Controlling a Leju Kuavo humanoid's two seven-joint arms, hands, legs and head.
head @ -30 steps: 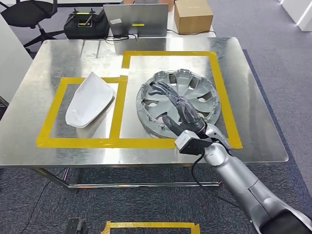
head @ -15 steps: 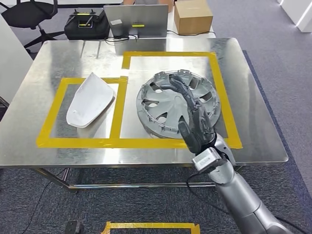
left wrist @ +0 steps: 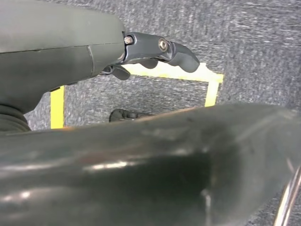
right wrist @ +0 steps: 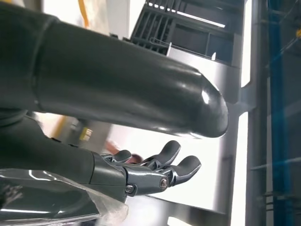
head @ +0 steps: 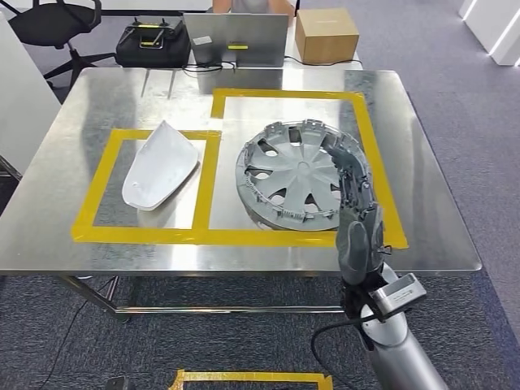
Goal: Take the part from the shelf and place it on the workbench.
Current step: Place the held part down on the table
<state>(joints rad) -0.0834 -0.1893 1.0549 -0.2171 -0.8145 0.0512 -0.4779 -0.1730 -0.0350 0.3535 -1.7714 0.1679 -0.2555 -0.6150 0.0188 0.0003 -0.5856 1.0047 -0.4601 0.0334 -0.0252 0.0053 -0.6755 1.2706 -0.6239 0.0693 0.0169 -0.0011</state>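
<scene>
I see my right hand (head: pixel 356 213) raised over the near edge of the steel desk (head: pixel 73 154), fingers loosely apart and holding nothing. The grey wheel cover (head: pixel 298 177), the task's part, lies flat inside the larger yellow tape frame (head: pixel 368 138), just left of and beyond the hand. Further left, a white curved panel (head: pixel 158 166) lies in the smaller taped frame. Beyond the desk stand a laptop (head: pixel 236 39) and cardboard box (head: pixel 326 35) on a white table. My left hand (left wrist: pixel 152 49) hangs over carpet, fingers apart, empty.
</scene>
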